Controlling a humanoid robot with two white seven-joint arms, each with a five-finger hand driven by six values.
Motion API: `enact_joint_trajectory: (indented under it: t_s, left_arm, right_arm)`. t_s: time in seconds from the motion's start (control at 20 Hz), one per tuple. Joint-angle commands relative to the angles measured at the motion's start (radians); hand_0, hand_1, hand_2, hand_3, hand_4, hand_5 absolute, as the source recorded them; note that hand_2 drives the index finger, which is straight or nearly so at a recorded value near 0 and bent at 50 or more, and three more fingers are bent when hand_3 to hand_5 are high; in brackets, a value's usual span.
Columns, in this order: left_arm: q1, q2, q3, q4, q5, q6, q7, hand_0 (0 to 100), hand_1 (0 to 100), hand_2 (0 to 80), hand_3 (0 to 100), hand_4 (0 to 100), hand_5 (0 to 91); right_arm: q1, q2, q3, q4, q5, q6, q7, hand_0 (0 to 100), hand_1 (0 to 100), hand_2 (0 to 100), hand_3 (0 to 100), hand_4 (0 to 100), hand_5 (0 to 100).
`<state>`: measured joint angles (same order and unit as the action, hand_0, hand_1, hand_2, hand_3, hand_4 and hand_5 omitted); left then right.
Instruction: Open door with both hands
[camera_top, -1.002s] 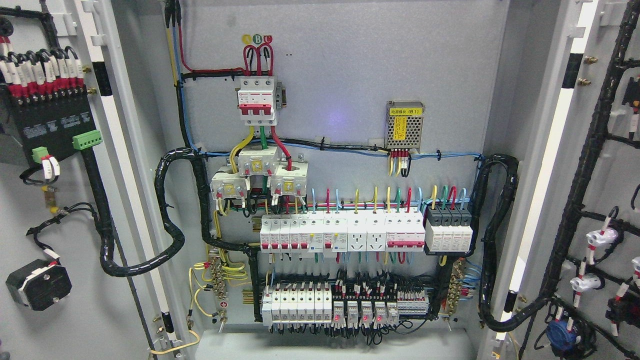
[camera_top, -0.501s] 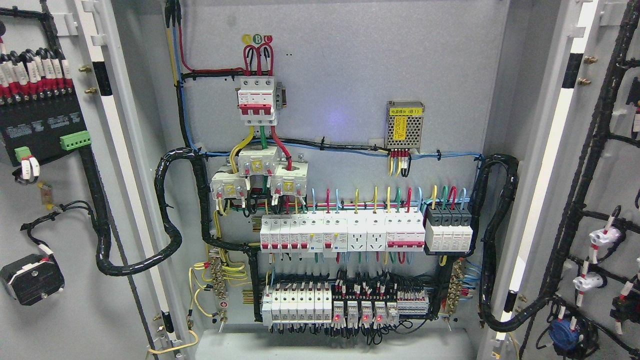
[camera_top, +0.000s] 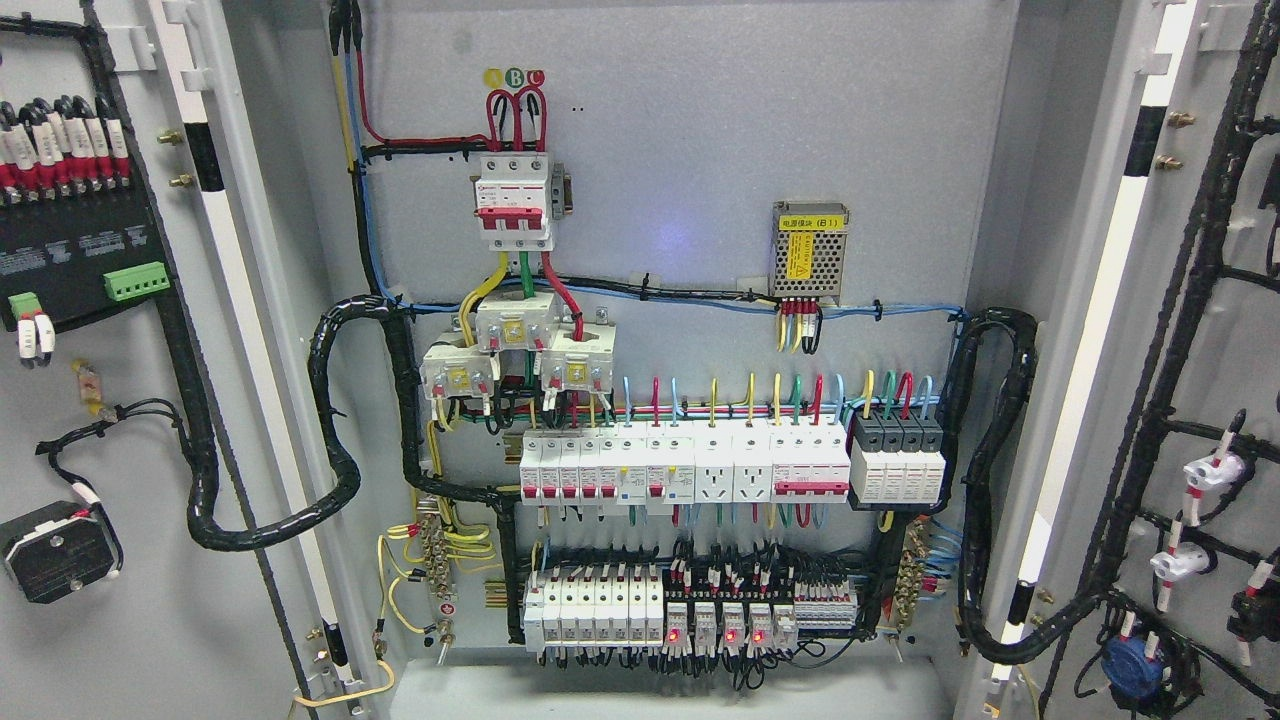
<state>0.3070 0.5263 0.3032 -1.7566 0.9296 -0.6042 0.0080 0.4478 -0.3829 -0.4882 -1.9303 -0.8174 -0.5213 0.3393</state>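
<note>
1. Both cabinet doors are standing wide open: the left door (camera_top: 90, 420) is filling the left edge of the frame, the right door (camera_top: 1200, 380) the right edge, inner faces turned toward the viewer.
2. Neither robot hand is showing anywhere in the frame, so whether they are open, closed or gripping a door cannot be told.
3. Black cable looms (camera_top: 330, 420) are bridging each hinge gap; swinging a door further is likely risking strain on them.
4. Exposed breakers (camera_top: 685, 470) and lit relays (camera_top: 730, 628) at lower centre are lying within reach, so a stray hand could be knocking a switch.
</note>
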Motion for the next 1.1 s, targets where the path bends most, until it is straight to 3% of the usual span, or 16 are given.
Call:
enact_joint_trajectory:
  t_s: [0.0,0.5,1.05]
  left_arm:
    - [-0.022,0.02,0.008,0.051,0.005,0.009,0.0,0,0,0.0,0,0,0.0]
    - [-0.034,0.02,0.007,0.062,0.005,0.017,0.0,0,0,0.0,0,0,0.0]
    - [-0.037,0.02,-0.003,0.033,0.0,0.015,-0.003,0,0,0.0,0,0,0.0]
  right_arm:
    - [-0.004,-0.014,-0.012,0.03,0.0,-0.002,0.0,19,0,0,0,0,0]
    - [0.005,-0.03,-0.015,0.021,0.0,-0.003,0.0,19,0,0,0,0,0]
    - [0.08,-0.06,0.072,-0.093,0.0,-0.009,0.003,19,0,0,0,0,0]
